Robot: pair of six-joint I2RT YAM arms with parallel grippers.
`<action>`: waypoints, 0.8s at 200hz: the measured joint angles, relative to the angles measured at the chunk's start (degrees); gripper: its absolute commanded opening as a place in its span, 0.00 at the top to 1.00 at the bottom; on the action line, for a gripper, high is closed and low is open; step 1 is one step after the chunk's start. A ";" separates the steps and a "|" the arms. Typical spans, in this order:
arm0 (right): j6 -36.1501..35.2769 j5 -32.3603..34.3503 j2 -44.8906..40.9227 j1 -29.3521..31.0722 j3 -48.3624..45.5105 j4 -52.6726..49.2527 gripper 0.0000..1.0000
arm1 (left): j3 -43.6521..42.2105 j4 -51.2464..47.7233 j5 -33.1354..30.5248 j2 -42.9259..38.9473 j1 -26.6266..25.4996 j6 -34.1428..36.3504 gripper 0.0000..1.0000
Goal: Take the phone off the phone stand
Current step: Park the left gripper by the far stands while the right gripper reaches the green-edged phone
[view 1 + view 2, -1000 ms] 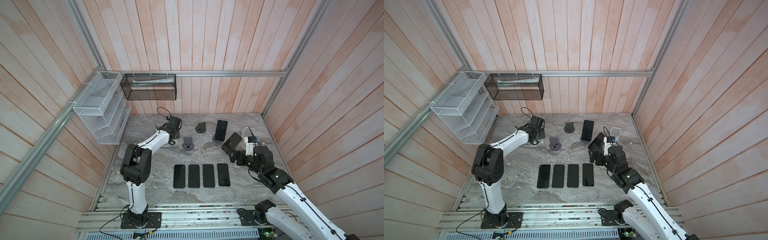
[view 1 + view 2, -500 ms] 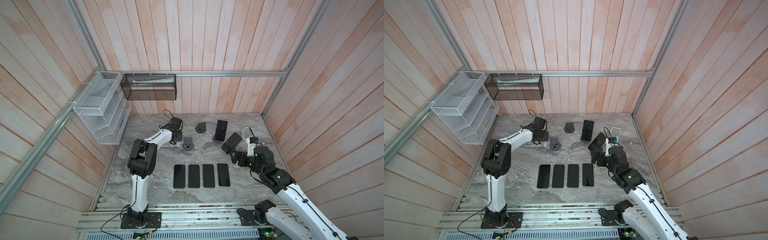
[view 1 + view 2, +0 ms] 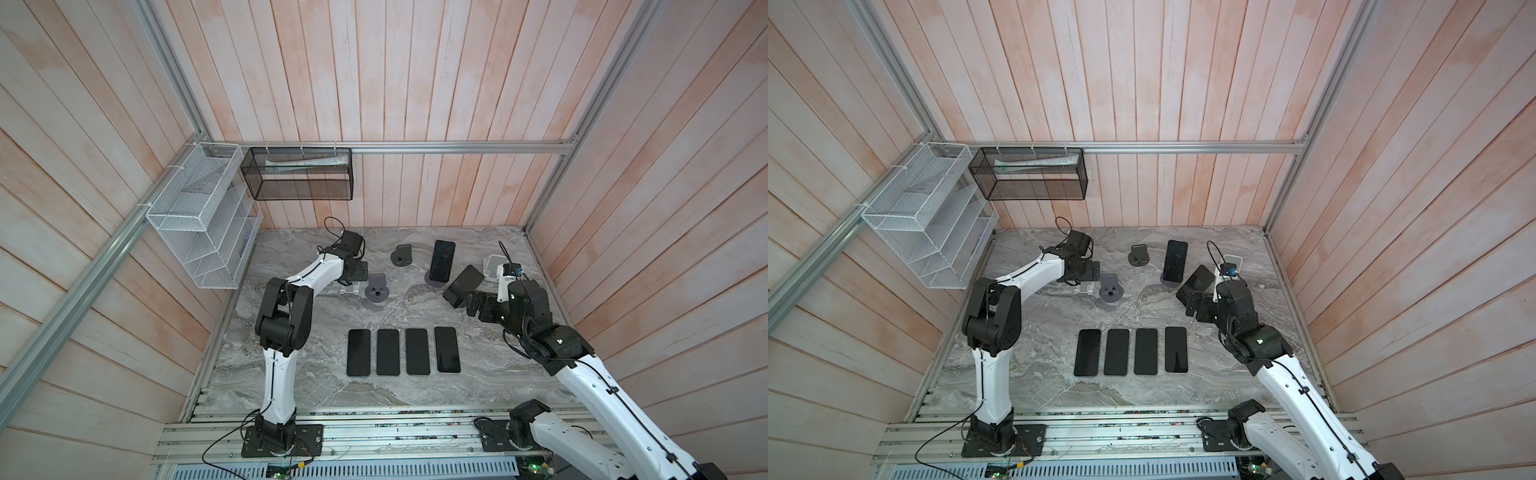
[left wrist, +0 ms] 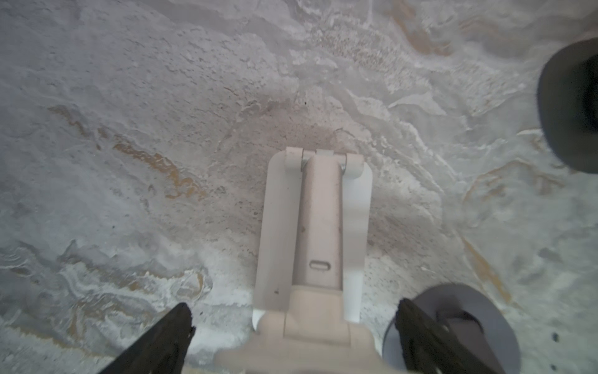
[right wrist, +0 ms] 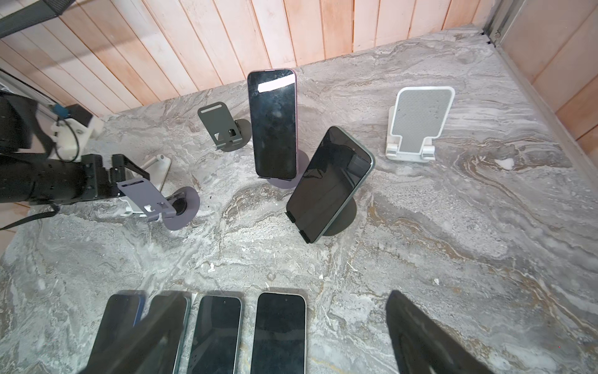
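Marble desk (image 3: 291, 374): the left tool (image 4: 294, 307) has spread wide since a second ago, straddling the beige stand (image 4: 314, 226), gripping nothing. Empty too, the right tool (image 5: 284, 301) stays wide, phone (image 5: 330, 184) just ahead.

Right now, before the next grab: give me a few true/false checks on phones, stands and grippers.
1. A row of four phones lies flat on the table. True.
2. Only one phone sits on a stand. False: two do, the upright phone and the tilted phone.
3. The white stand is empty. True.
4. The right gripper grips the tilted phone. False: its jaws are open and hold nothing, and that phone rests on its stand.
5. The left gripper is shut. False: it is open, with one finger on each side of the pale stand.
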 measured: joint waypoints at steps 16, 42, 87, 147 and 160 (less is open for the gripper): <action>0.04 0.52 0.39 -0.33 0.90 -0.59 0.02 | -1.31 -0.02 0.04 -4.11 0.00 -0.44 0.00; 0.55 0.37 1.05 -1.40 2.29 -1.57 0.04 | -4.11 1.05 0.48 -12.39 0.00 -1.31 0.00; 3.23 -7.06 0.85 -9.88 1.62 -1.33 0.42 | -8.68 3.28 2.25 -23.28 0.00 -2.99 0.00; 9.46 -21.79 6.05 -17.03 -5.20 4.42 0.97 | -20.13 13.09 13.05 -34.64 1.22 -5.97 0.02; 10.27 -23.08 7.93 -17.00 -5.27 5.75 0.98 | -20.76 14.60 15.98 -35.04 2.29 -6.88 0.03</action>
